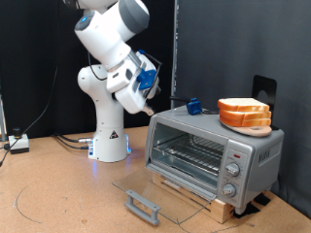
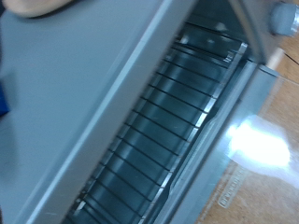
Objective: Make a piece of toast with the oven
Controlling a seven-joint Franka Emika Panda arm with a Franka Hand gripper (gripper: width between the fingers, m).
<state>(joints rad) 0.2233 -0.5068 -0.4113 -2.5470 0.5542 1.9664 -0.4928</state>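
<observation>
1. Currently: oven (image 1: 212,146) sits on wooden slat base (image 1: 225,204) at exterior view's right, on brown worktop (image 1: 68,194); glass door (image 1: 160,194) dropped fully open and flat, grey bar handle (image 1: 142,205) at its outer edge.
2. Wire rack (image 1: 190,155) visible inside cavity, bare; seen again close up in wrist view (image 2: 163,121).
3. Piece of toast (image 1: 245,105) lies on round tan board (image 1: 245,123) atop oven's roof, stacked with two similar slices; pale face, tan crust.
4. Small blue object (image 1: 194,106) also on oven roof, toward exterior view's left of the board; identity unclear.
5. Two round knobs (image 1: 232,169) stacked down oven's right front panel; one knob just shows at wrist view corner (image 2: 285,17).
6. Gripper (image 1: 154,89) hangs in air above and to exterior view's left of oven, near roof's left corner, touching nothing, nothing between jaws in view.
7. Jaws fully open; fingers seen apart in exterior view, not in wrist view.
8. White arm base (image 1: 109,136) stands on worktop at exterior view's left, well apart from oven.
</observation>
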